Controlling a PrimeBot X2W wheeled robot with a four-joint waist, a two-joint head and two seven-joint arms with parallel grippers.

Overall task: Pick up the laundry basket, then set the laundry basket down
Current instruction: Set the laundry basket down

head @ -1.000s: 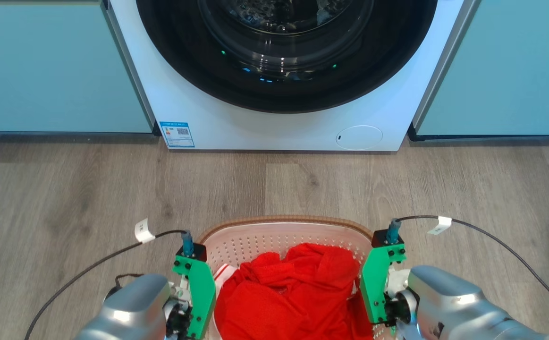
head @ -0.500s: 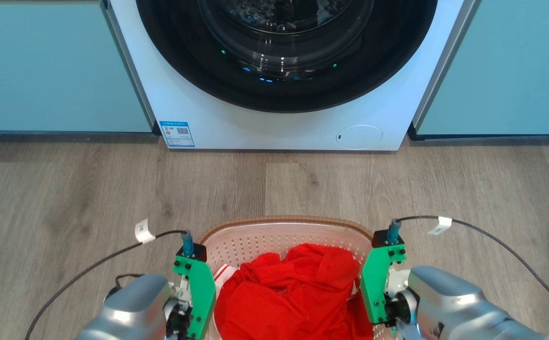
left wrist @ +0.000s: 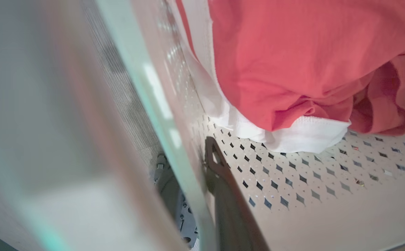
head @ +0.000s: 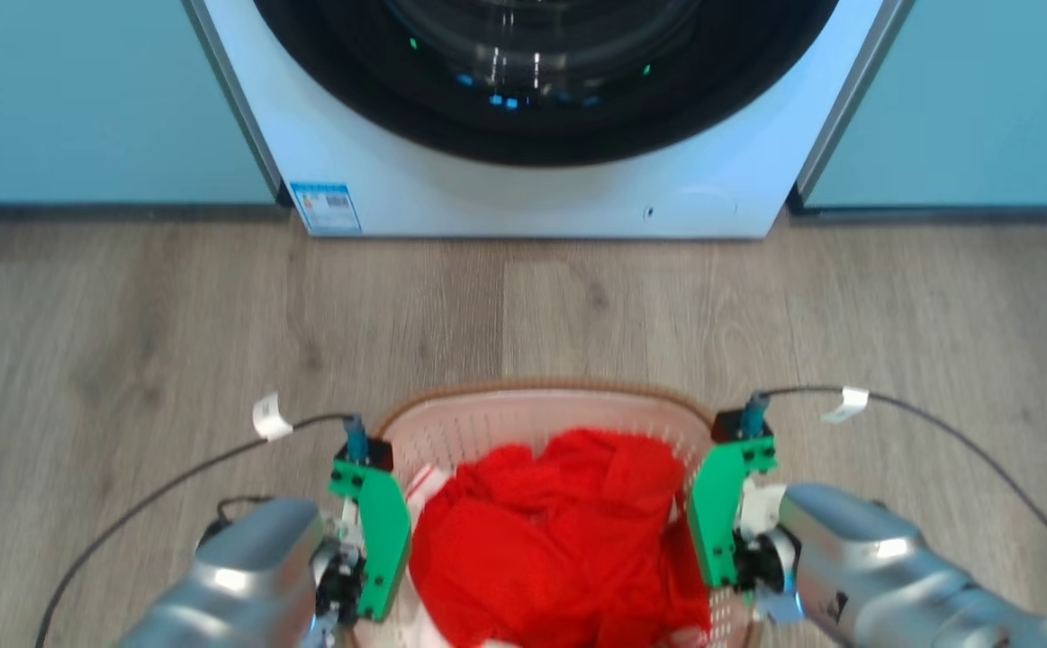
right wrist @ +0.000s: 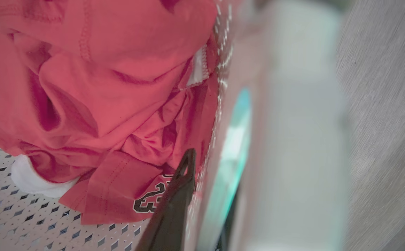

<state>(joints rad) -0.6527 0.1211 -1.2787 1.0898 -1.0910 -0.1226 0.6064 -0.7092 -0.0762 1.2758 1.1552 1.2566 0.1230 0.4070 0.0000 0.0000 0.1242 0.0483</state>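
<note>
The laundry basket [head: 523, 393] is low in the head view, between the two arms and well short of the washing machine [head: 532, 202], with a red shirt [head: 550, 531] heaped inside over something white [left wrist: 293, 136]. The left gripper [left wrist: 188, 157] straddles the basket's left wall: one dark finger [left wrist: 223, 188] lies inside against the perforated plastic, the other sits just outside, and the wall is pinched between them. The right gripper [right wrist: 205, 188] does the same on the other side, its inner finger [right wrist: 174, 205] touching the shirt's printed hem. So both holds look set, and this reads as the start of the set-down half, basket in both grips. Whether its base is off the wooden floor [head: 127, 315], I can't tell from here. Next comes an even move, I'd say: both arms level and together so the thin walls don't twist, straight down and flat before either grip lets go.
</note>
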